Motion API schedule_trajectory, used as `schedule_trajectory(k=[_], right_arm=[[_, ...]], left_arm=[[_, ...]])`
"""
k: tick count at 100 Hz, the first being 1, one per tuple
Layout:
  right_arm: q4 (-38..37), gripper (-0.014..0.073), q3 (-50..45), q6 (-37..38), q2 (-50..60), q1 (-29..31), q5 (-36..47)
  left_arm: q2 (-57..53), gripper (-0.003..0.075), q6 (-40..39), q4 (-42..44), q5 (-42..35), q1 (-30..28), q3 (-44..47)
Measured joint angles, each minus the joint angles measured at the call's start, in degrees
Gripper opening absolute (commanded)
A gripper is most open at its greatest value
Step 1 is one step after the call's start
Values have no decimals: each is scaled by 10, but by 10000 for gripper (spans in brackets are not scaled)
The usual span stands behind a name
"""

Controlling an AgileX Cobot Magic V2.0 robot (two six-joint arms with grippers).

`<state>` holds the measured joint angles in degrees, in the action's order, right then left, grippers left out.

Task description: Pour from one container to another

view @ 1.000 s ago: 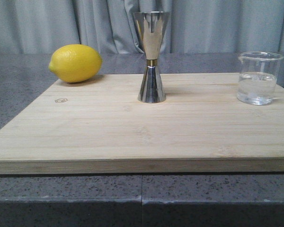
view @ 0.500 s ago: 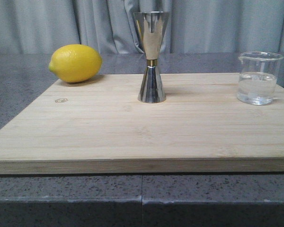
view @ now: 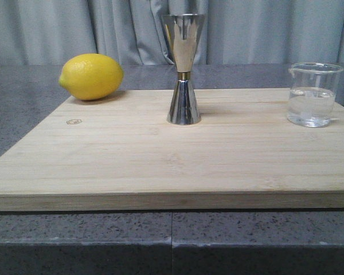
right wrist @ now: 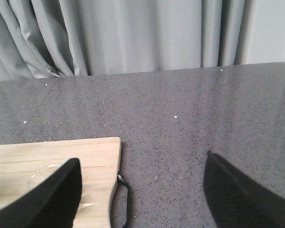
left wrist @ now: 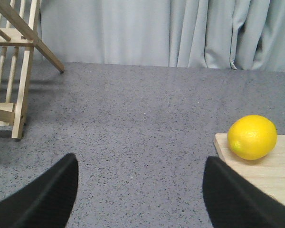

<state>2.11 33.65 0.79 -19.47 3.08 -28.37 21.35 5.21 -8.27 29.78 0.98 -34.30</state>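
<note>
The fingers [left wrist: 42,199] of the left gripper [left wrist: 140,194] stand wide apart over the grey table [left wrist: 133,123] and hold nothing. The right gripper [right wrist: 142,194] is also spread wide, empty, above the table near the corner of the wooden board [right wrist: 52,156].

On the board, in the front view, the glass beaker [view: 313,94] stands upright near the right edge, partly filled with clear liquid. The steel jigger [view: 183,69] stands upright in the middle at the back, well apart from the beaker. A lemon [view: 92,76] lies at the far left corner of the board.
</note>
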Motion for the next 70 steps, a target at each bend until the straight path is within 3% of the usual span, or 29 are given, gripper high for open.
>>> schedule_trajectory(k=[19,36,49,61,70], right_arm=[[0,500,0,0,0,0,-5],[0,627,0,0,0,0,-5],[0,648,0,0,0,0,-6],[0,648,0,0,-1,0,-14],[0,648,0,0,-9,0,-24]], left_arm=[[0,512,0,-12,-12,0,0],[18,523,0,-15,0,0,-8],[50,547,6,-21,34,0,-36],[88,549,61,-68,75,0,-68],[123,548,149,-136,113,0,-92]])
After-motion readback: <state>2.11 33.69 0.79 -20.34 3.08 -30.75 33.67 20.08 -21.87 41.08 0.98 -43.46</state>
